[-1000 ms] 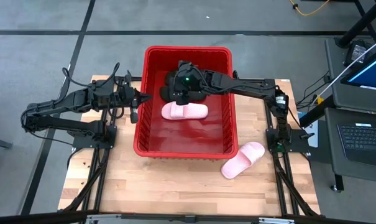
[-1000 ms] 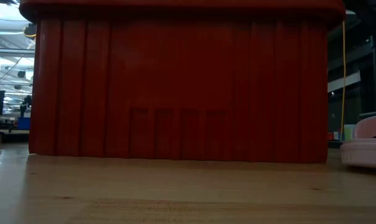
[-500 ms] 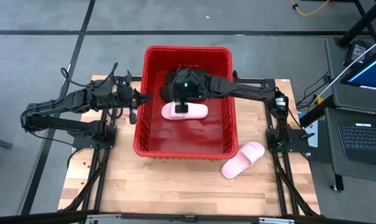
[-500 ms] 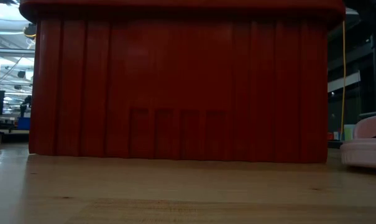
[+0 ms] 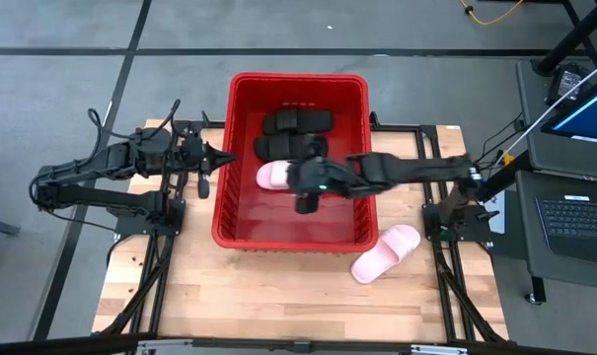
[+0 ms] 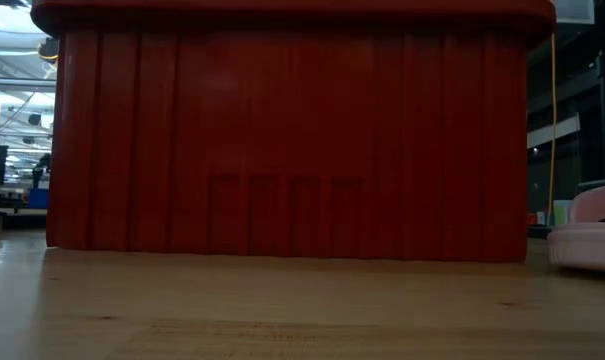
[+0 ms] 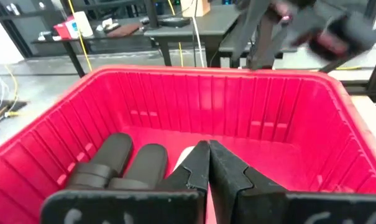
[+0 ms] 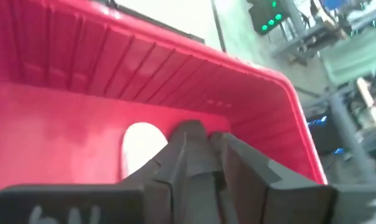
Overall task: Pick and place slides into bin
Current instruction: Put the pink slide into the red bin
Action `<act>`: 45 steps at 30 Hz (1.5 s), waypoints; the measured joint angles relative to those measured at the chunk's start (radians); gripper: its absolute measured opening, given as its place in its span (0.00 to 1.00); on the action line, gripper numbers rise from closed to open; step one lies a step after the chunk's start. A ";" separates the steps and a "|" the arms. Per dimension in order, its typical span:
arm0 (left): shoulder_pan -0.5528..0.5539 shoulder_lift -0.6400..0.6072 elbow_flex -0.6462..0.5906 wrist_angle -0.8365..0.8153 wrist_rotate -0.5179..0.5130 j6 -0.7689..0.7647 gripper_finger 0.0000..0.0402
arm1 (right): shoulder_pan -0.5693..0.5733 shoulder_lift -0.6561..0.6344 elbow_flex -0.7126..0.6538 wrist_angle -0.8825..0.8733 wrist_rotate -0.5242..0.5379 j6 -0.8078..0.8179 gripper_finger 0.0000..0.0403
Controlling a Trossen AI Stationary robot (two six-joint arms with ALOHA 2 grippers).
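The red bin (image 5: 222, 202) stands mid-table and fills the low view (image 6: 282, 150). Two black slides (image 5: 296, 120) (image 5: 276, 148) lie side by side on its floor at the far end, also seen in the left wrist view (image 7: 107, 165). A pink slide (image 5: 270, 175) lies on the bin floor in the middle, partly hidden by my right arm. My right gripper (image 5: 305, 204) hovers over the bin's middle, above that slide (image 8: 141, 146), its fingers a narrow gap apart with nothing between them. A second pink slide (image 5: 387, 252) rests sole-down on the table near the bin's near right corner. My left gripper (image 5: 219, 161) waits shut just outside the bin's left rim.
Bare wood table (image 5: 278, 296) stretches along the near side of the bin. The arms' dark frames (image 5: 446, 212) stand at the table's left and right. In the low view the pink slide (image 6: 592, 235) shows at the right of the bin wall.
My right gripper has drawn back from the bin's far end, where it stood over the black slides, toward the near edge and upward, and now hangs over the pink slide in the bin. Both black slides lie mostly uncovered and still.
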State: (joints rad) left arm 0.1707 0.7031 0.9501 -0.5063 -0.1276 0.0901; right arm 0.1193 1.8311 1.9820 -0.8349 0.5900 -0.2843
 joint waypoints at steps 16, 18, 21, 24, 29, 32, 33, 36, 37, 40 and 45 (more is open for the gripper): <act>0.000 -0.027 0.000 0.000 0.002 0.011 0.01 | 0.287 -0.204 0.001 -0.419 0.028 0.806 0.02; 0.000 -0.030 0.000 -0.007 0.002 0.041 0.01 | 0.330 -0.207 0.001 -0.464 0.040 0.930 0.03; 0.000 -0.032 0.000 -0.015 0.003 0.061 0.00 | 0.396 -0.196 0.001 -0.534 0.039 1.120 0.02; 0.000 -0.032 0.000 -0.032 0.003 0.062 0.01 | 0.453 -0.183 0.000 -0.587 0.036 1.277 0.01; 0.000 -0.033 0.000 -0.058 0.003 0.079 0.00 | 0.532 -0.162 0.000 -0.627 0.036 1.439 0.02; 0.000 -0.033 0.000 -0.059 0.003 0.101 0.01 | 0.579 -0.153 0.000 -0.646 0.027 1.524 0.01; 0.000 -0.032 0.000 -0.059 0.003 0.105 0.01 | 0.592 -0.148 0.000 -0.659 0.017 1.552 0.01; 0.000 -0.032 0.000 -0.059 0.003 0.107 0.00 | 0.625 -0.131 0.000 -0.730 -0.022 1.689 0.01; 0.000 -0.032 0.000 -0.059 0.003 0.107 0.00 | 0.634 -0.126 -0.004 -0.742 -0.044 1.733 0.01; 0.000 -0.032 0.000 -0.059 0.003 0.107 0.01 | 0.659 -0.120 -0.039 -0.738 -0.084 1.772 0.01; 0.000 -0.032 0.000 -0.059 0.003 0.107 0.00 | 0.679 -0.116 -0.134 -0.736 -0.134 1.889 0.01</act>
State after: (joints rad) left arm 0.1707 0.6712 0.9501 -0.5652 -0.1246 0.1974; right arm 0.7981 1.7149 1.8484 -1.5707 0.4560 1.6050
